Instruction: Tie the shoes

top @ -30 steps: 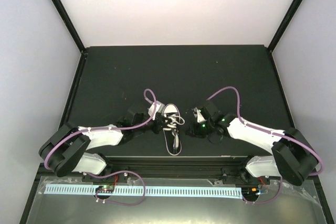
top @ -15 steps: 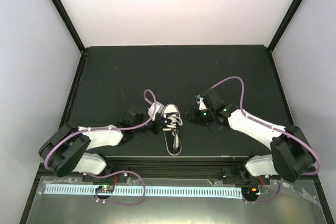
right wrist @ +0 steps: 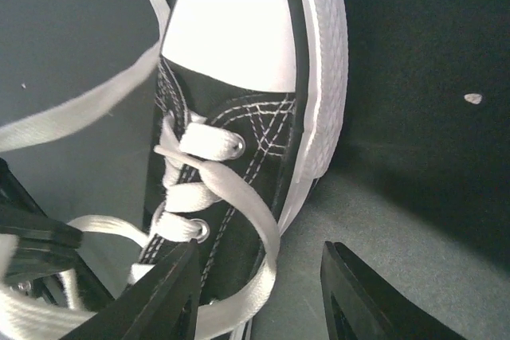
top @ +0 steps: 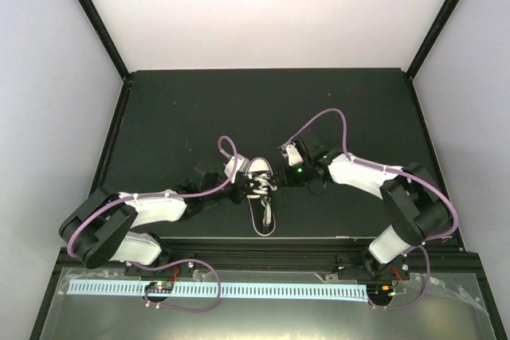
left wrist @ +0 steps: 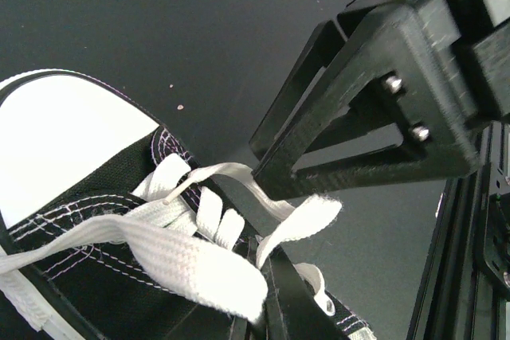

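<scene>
The shoe (top: 262, 211) is a small black sneaker with a white toe cap, lying midway along the near edge of the table with its toe pointing away from me. My left gripper (top: 241, 189) sits against its left side. In the left wrist view this gripper (left wrist: 268, 212) is shut on a white lace (left wrist: 312, 214) just above the shoe (left wrist: 68, 145). My right gripper (top: 280, 177) is at the shoe's right side near the toe. In the right wrist view it (right wrist: 260, 296) stands open. A loose lace loop (right wrist: 256, 224) hangs off the shoe (right wrist: 239, 37) between its fingers, not pinched.
The black table (top: 199, 109) is walled by pale panels at the back and sides. A dark rail (top: 263, 241) runs along the near edge just behind the shoe's heel. Purple cables arch above both wrists.
My right gripper has opened and swung left and away from me, up against the shoe's toe side. The left gripper and the shoe have stayed put.
</scene>
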`<state>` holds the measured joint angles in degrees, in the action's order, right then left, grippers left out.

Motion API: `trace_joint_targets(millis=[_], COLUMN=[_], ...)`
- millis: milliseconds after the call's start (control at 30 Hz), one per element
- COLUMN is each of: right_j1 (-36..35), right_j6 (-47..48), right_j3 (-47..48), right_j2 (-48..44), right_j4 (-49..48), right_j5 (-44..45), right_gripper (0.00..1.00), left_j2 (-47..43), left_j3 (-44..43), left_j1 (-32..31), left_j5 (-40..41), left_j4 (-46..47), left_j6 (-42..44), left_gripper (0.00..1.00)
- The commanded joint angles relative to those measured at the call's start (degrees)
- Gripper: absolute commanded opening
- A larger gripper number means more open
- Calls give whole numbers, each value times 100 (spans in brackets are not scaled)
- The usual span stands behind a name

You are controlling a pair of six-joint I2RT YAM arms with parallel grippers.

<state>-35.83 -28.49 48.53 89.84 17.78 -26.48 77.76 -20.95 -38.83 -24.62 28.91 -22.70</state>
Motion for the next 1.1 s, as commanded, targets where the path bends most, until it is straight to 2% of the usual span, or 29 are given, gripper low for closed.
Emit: trace_joint_targets(millis=[0,133,267,533,633,733,900,1067], right_j1=[-15,-12,-12,137,131,68,-659,-1753], right_j6=[331,311,264,132,234,299,469,505], right_j3=[69,60,66,-405,-695,-1085,-1281,-1495], right_j2=[240,272,265,-880,-1446,-2153,-3099,-2941], right_j4=[-233,-392,-491,-559,-797,-1312,-1437,-1501], right_j5=[-195,-232,-205,707,414,-283,-735,-576], right_gripper=[42,30,3,2,2,2,2,2], left_j2=[-23,-41,-47,-75,-96,-75,-7,-73], left_j3=[12,4,3,3,-28,-145,-327,-350], left_j1=[10,14,15,10,19,23,22,28], left_j5=[68,80,96,158,231,239,223,135], left_j4=[39,2,-1,19,-10,-119,-292,-229], left_j6=[37,55,39,-24,-138,-167,-176,-142], left_gripper=[2,2,2,2,2,2,2,2])
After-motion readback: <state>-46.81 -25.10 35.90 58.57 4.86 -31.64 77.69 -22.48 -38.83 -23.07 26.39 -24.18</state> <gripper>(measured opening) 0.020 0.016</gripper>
